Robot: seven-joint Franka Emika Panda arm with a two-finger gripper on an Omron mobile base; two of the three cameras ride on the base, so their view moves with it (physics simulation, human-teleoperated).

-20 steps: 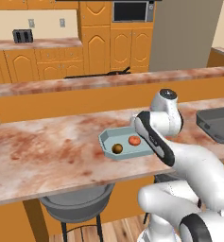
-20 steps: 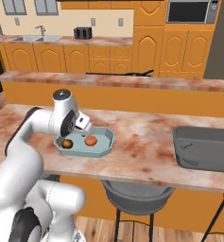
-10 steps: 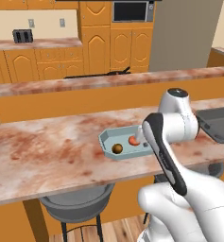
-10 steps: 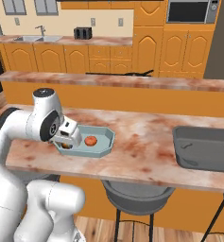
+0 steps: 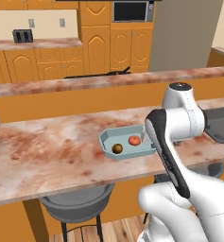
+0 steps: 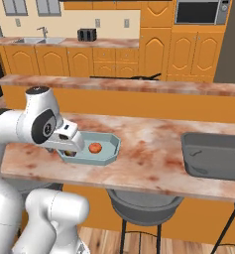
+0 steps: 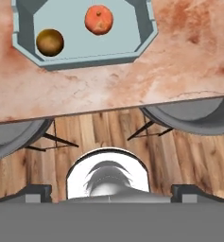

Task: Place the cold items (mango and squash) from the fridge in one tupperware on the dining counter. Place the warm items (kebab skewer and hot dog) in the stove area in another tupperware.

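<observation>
The pale blue tupperware lies on the marbled dining counter. Inside it rest an orange-red mango and a round brown squash, a little apart. My gripper hangs over the counter's near edge, just on my side of the tray. It is open, its tips stand wide apart and nothing is between them. In the left base view my forearm hides the hand. The kebab skewer and hot dog are out of view.
The dark grey tupperware sits further right on the counter. Grey stools stand under the counter's front edge. The raised ledge runs behind, with the black stove beyond it. A tall grey fridge front rises at the back.
My hand has drawn back from above the tray toward the counter's near edge, and the elbow has swung outward. Both fruits stay in the tray. The jaws stayed open.
</observation>
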